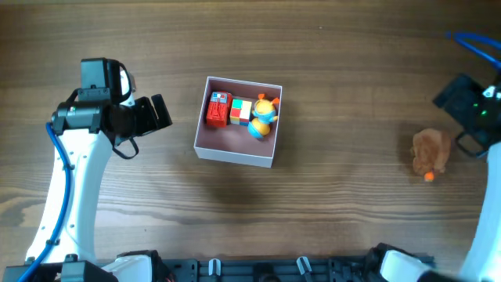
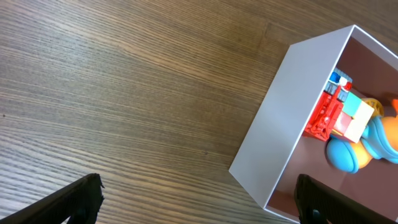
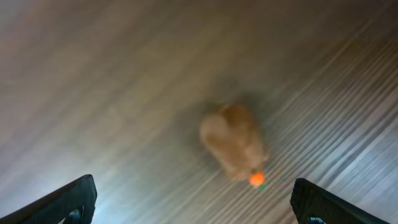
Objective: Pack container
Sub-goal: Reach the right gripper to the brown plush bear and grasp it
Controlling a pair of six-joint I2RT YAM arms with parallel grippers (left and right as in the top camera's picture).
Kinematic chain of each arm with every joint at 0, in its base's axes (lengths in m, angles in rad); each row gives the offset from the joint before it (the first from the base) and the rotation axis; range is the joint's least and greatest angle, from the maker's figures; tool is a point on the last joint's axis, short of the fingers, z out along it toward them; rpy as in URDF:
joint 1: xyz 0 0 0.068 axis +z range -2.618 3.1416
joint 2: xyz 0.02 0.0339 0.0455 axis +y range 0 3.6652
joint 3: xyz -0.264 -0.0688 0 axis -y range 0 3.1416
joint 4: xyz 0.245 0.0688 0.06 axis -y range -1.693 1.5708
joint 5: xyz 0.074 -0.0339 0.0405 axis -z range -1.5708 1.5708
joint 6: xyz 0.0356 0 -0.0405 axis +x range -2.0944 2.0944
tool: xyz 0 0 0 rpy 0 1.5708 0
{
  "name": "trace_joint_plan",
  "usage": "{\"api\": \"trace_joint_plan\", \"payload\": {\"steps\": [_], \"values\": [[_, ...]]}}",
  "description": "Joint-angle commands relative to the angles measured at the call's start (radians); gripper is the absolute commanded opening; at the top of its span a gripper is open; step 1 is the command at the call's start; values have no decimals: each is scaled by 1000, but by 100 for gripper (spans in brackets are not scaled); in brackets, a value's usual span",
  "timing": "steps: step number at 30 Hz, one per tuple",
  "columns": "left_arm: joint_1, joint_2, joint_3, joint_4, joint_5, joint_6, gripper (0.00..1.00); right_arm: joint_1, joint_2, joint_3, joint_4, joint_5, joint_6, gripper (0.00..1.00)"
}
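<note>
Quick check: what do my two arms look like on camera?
Both arms: white links, black wrist housings, black fingers. A blue cable runs along the left arm; another loops above the right arm's wrist, where a small green light glows.

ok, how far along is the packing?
Done: red toy, colourful cube and blue-and-orange figure lie in the container. In hand: nothing; right claw is open, pointed at the brown plush toy. Left to do: that plush, on the table outside the container. Left claw open beside the container.
</note>
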Motion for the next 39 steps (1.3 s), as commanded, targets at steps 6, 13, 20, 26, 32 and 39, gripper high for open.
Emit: {"api": "trace_joint_plan", "payload": {"steps": [6, 13, 20, 26, 32, 39], "values": [[3, 0, -5, 0, 12, 24, 100, -68, 348, -59, 58, -46, -264, 100], [3, 0, -5, 0, 12, 24, 100, -75, 525, -59, 102, -20, -271, 100], [3, 0, -5, 0, 12, 24, 100, -77, 586, -187, 163, -32, -270, 100], [3, 0, -5, 0, 12, 24, 100, -77, 585, -205, 182, -54, -264, 70], [3, 0, -5, 0, 11, 24, 100, -72, 551, -171, 159, -72, -245, 47], [3, 0, -5, 8, 12, 24, 100, 54, 249, -126, 132, -154, -228, 23]]}}
